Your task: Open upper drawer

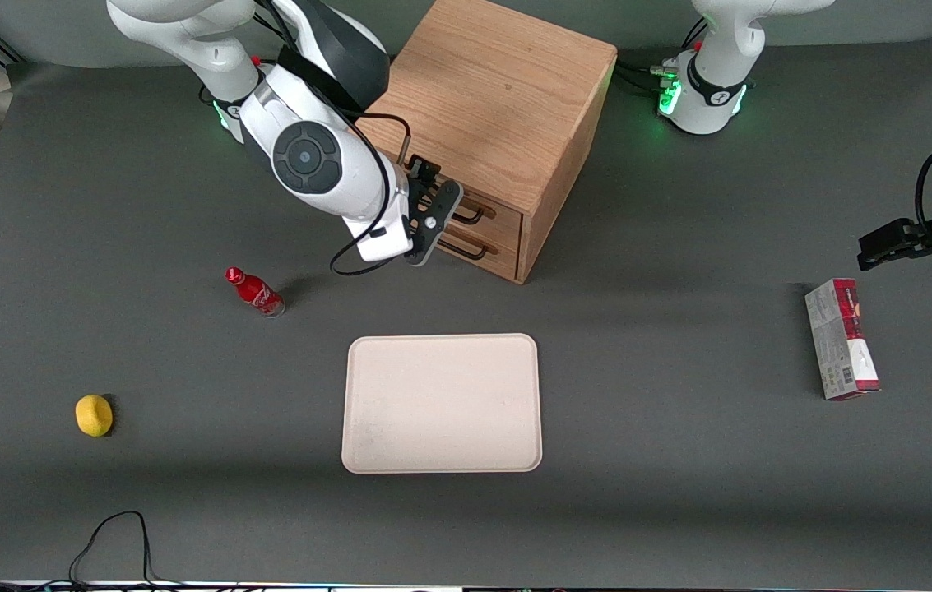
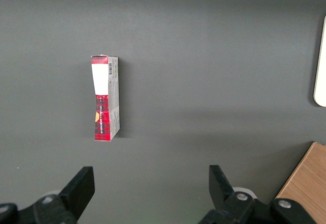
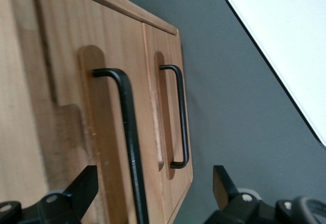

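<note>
The wooden cabinet (image 1: pixel 498 90) stands at the back middle of the table. Its upper drawer (image 1: pixel 503 214) sits flush in the cabinet front, with its black wire handle (image 1: pixel 472 218) showing. The lower drawer (image 1: pixel 498 253) is just beneath it. My right gripper (image 1: pixel 442 218) is open in front of the drawers, well above the upper handle. In the right wrist view the upper drawer's handle (image 3: pixel 130 147) appears between my gripper's (image 3: pixel 153 193) spread fingers, touching neither. The lower drawer's handle (image 3: pixel 179 117) lies beside it.
A beige tray (image 1: pixel 441 403) lies nearer the front camera than the cabinet. A red cola bottle (image 1: pixel 254 291) and a yellow lemon (image 1: pixel 94 414) lie toward the working arm's end. A red and grey box (image 1: pixel 841 339) lies toward the parked arm's end, also in the left wrist view (image 2: pixel 105 98).
</note>
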